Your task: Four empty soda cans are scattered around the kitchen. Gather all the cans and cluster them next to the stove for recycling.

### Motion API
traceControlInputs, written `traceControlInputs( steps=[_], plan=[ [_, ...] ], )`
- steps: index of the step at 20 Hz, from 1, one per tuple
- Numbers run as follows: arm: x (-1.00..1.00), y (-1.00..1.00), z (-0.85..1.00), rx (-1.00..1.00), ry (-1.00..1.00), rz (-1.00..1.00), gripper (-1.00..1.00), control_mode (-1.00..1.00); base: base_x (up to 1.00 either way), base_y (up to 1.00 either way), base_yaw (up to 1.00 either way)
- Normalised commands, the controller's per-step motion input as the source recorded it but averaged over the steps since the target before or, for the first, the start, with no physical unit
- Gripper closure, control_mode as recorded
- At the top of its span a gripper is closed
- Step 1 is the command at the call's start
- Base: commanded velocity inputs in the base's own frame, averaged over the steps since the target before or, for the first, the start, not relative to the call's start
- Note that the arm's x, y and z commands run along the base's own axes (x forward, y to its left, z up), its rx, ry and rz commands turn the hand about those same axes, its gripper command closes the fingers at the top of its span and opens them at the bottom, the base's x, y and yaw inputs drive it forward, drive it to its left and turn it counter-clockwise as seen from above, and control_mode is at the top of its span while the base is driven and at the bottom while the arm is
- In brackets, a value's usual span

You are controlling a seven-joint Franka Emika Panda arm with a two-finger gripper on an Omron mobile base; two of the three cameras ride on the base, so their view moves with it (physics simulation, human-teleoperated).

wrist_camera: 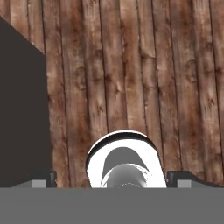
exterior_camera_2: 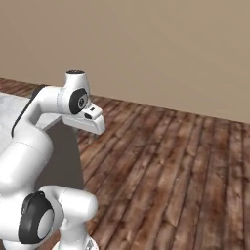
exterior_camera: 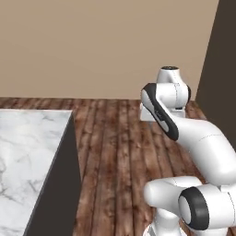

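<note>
I saw the gripper (wrist_camera: 112, 180) at the bottom of the hand view with its two tips wide apart and nothing between them. It pointed down at the wood floor (wrist_camera: 131, 65). A dark cabinet side (wrist_camera: 22, 109) sat at the left. In the left base view, the marble worktop (exterior_camera: 27, 152) filled the lower left, bare. I saw no soda cans and no stove.

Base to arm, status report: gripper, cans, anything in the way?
Gripper open, nothing held, pointing down at wood floor. No can or stove in sight. Marble counter to the left, dark cabinet side close beside the hand.
</note>
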Motion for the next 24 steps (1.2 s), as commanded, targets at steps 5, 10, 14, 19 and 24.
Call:
traceControlInputs(
  steps=[5, 10, 14, 19, 24],
  plan=[
    [0.00, 0.00, 0.00, 0.00, 0.00, 0.00, -1.00, 1.00, 0.75, -0.64, 0.08],
    [0.00, 0.00, 0.00, 0.00, 0.00, 0.00, -1.00, 1.00, 0.56, -0.77, 0.03],
    [0.00, 0.00, 0.00, 0.00, 0.00, 0.00, -1.00, 1.00, 0.68, -0.39, 0.20],
    [0.00, 0.00, 0.00, 0.00, 0.00, 0.00, -1.00, 1.00, 0.55, -0.22, 0.27],
    [0.00, 0.00, 0.00, 0.00, 0.00, 0.00, -1.00, 1.00, 0.42, -0.16, 0.30]
  ],
)
